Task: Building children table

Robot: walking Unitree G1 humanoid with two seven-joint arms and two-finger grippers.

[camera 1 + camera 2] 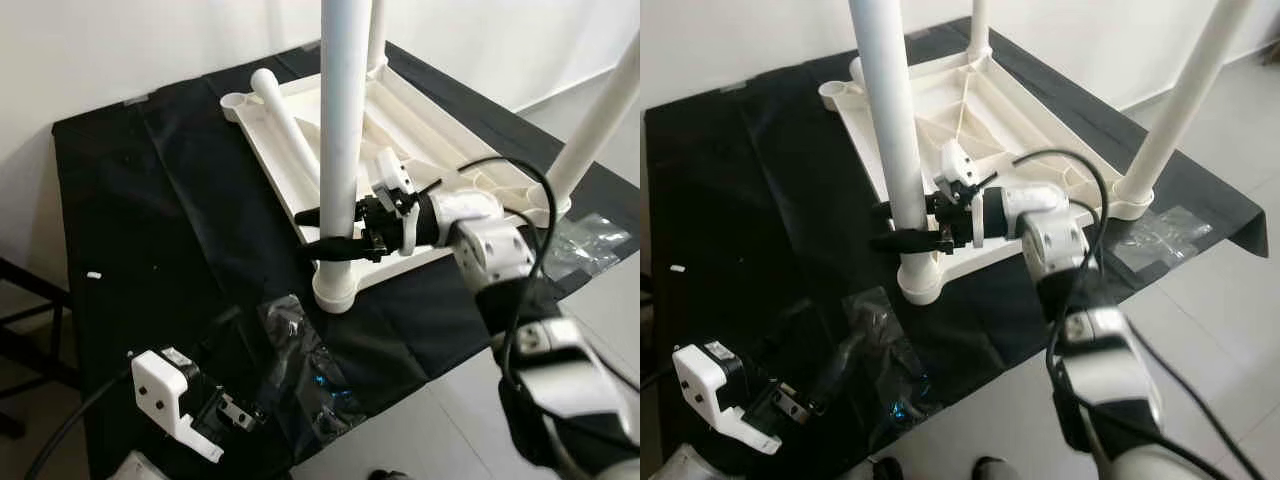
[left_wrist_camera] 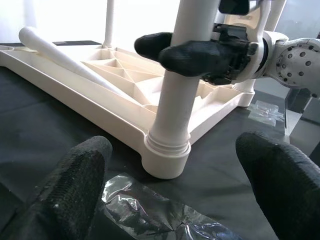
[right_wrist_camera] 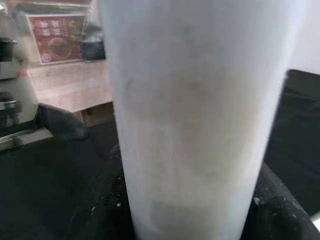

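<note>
**Near-corner leg gripped, one leg still loose**

Left eye view: we see the white tabletop (image 1: 430,130) lying upside down on the black cloth (image 1: 150,200) that covers the work surface. Three legs stand upright in corner sockets. The near-corner leg (image 1: 343,120) rises vertically from its socket (image 1: 335,285), its long axis straight up towards the camera. A fourth leg (image 1: 285,115) lies loose and flat inside the tray of the tabletop, its long axis running along the tabletop's left edge, with its far end beside the empty far-left socket (image 1: 236,101).

Right gripper (image 1: 335,228): clenched on the near-corner leg, just above the socket collar, fingers wrapping the tube from either side. The right arm reaches in horizontally from the right, so the fingers cross the leg's axis at roughly a right angle. In the right wrist view the leg (image 3: 195,115) sits directly between the finger pads.

Left gripper (image 2: 175,190): released, fingers spread wide, low and near the front edge of the cloth beside crumpled clear plastic wrap (image 1: 305,365). It points at the gripped leg's socket (image 2: 167,157) but is well apart from it.

Our judgement: the leg looks seated or nearly so. The loose leg lies on the robot's left side, so the left arm seems better placed for it.
</note>
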